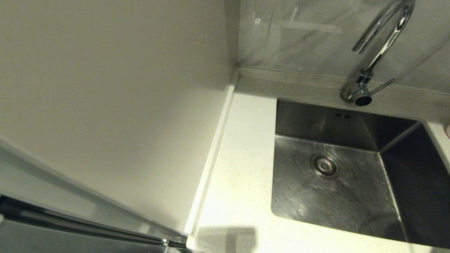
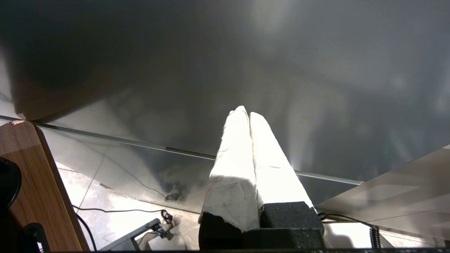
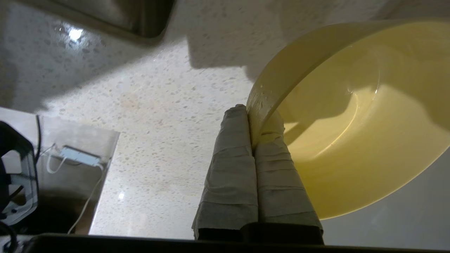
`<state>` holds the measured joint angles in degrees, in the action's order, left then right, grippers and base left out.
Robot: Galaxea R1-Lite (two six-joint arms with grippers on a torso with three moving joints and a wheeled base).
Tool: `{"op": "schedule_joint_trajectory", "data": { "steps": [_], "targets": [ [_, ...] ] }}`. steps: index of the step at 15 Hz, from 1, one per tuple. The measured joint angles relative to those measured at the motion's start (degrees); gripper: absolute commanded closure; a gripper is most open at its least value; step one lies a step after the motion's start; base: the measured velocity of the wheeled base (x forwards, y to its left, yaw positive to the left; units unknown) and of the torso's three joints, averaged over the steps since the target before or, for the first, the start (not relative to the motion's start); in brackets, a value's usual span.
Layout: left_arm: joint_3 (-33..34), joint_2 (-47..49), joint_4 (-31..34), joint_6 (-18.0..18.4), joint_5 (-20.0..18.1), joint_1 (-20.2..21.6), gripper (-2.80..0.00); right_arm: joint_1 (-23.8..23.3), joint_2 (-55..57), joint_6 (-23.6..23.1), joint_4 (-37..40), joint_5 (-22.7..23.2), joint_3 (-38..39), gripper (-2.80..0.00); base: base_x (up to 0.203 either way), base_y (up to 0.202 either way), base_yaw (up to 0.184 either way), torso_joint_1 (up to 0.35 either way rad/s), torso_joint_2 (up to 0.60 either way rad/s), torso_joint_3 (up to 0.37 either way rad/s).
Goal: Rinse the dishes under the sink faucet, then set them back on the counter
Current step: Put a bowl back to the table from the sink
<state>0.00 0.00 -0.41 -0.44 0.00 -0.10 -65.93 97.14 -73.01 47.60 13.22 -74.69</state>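
The right wrist view shows my right gripper [image 3: 254,117] shut on the wet rim of the yellow-green bowl [image 3: 358,133], one finger inside and one outside, over the speckled counter [image 3: 147,116]. In the head view neither arm shows. There the chrome faucet [image 1: 381,45] arches over the steel sink [image 1: 344,182] with its round drain strainer [image 1: 325,165]; no water runs. A sliver of the pale pink bowl [image 1: 448,130] peeks in at the right edge. The blue-grey bowl is out of view. My left gripper [image 2: 248,113] is shut on nothing, parked low beside a glossy panel.
A tall white wall panel [image 1: 105,98] stands left of the counter strip [image 1: 239,168]. A sink corner [image 3: 140,21] lies beyond the held bowl. Floor, cables and a wooden board [image 2: 31,182] lie below the left gripper.
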Motion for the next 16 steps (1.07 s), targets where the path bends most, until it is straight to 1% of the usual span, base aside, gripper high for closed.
{"op": "schedule_joint_trajectory", "data": {
  "steps": [8,10,13,16],
  "targets": [
    [0.0,0.0,0.0,0.0,0.0,0.0,0.00,-0.3,-1.1,-6.2,0.2,0.9,5.6,0.00,0.000,0.000,0.000,0.000,0.00,0.000],
    [0.0,0.0,0.0,0.0,0.0,0.0,0.00,0.1,-1.8,-6.5,0.2,1.1,7.5,0.00,0.000,0.000,0.000,0.000,0.00,0.000],
    [0.0,0.0,0.0,0.0,0.0,0.0,0.00,2.0,-1.8,-6.2,-0.3,1.8,9.5,0.00,0.000,0.000,0.000,0.000,0.00,0.000],
    [0.0,0.0,0.0,0.0,0.0,0.0,0.00,3.9,-1.7,-5.5,-4.8,2.5,11.9,0.00,0.000,0.000,0.000,0.000,0.00,0.000]
  ]
}}
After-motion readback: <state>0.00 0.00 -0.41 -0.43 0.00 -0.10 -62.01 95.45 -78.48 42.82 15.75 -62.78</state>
